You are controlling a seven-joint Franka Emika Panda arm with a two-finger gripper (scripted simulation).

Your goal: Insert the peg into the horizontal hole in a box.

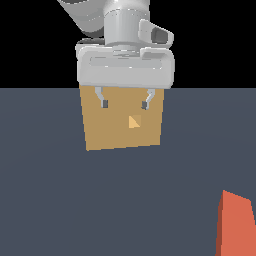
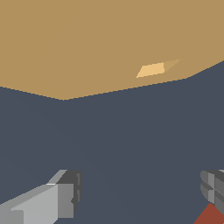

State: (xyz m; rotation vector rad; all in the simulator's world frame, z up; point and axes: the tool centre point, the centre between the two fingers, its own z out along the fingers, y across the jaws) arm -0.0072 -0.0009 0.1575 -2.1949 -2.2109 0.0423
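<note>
— What do you have on screen?

— In the exterior view I see the gripper hanging in front of the upper part of the box. Its two fingers are spread wide apart with nothing between them, so I call it released and empty.

— And the box itself?

— It is a tan cube sitting on the dark grey floor, slightly tilted in the frame. The hole is a small lighter square on the face towards the camera, just below the fingertips and a little towards the exterior view's right.

— Where is the peg?

— Well apart from the box. I see only its orange-red end, the peg, at the bottom corner on the exterior view's right, cut off by the frame edge. The pale end is out of view.

— Does the wrist camera agree?

— Yes. It shows the box with the hole on the face, both fingers apart over bare floor, and a sliver of the peg beside the other finger. They do not touch.
</note>
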